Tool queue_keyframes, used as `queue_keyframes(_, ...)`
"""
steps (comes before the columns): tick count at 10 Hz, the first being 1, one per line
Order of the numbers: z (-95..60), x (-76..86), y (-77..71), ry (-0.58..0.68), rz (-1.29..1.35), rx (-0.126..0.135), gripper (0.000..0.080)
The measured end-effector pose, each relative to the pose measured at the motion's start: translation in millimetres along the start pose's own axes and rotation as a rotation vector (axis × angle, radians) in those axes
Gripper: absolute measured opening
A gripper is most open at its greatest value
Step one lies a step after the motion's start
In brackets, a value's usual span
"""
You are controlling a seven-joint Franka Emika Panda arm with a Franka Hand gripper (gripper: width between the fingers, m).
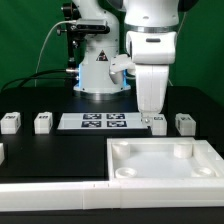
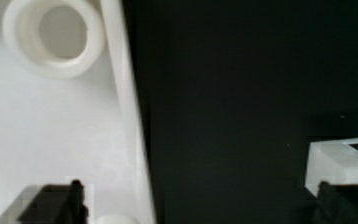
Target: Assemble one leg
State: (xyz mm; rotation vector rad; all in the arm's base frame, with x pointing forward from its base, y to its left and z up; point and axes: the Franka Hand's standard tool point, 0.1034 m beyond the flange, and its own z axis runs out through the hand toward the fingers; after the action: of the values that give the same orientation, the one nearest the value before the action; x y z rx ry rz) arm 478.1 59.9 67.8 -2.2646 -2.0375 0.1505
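Observation:
Several small white legs with tags stand in a row on the black table: two at the exterior view's left [image 1: 10, 122] [image 1: 42, 122] and two at its right [image 1: 160, 124] [image 1: 184, 123]. My gripper [image 1: 149, 118] hangs low over the table just behind the large tray-like part [image 1: 160, 162], close to the nearer right leg. In the wrist view the gripper [image 2: 201, 205] is open and empty, its dark fingers [image 2: 51, 205] wide apart. One leg [image 2: 346, 157] sits just off one fingertip, outside the jaws. The tray-like part's round socket [image 2: 51, 35] shows on the other side.
The marker board [image 1: 105, 122] lies on the table between the leg pairs. A long white strip [image 1: 50, 190] runs along the front at the exterior view's left. The robot base [image 1: 98, 70] stands behind.

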Motion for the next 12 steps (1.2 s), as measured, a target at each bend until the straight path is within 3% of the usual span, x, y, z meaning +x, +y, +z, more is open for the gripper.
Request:
queue_keyframes(4,0.6,0.6,-0.5,0.003,0.183,0.003,0.0649)
queue_keyframes(6,3.7,0.6,-4.3,0.003,0.44,0.008,0.0649)
queue_keyframes(8,6.8,6.1,-10.1,0.015,0.788,0.03,0.0649)
queue_keyframes(12,9.7,29.9,-20.4,0.012,1.293,0.049,0.0649)
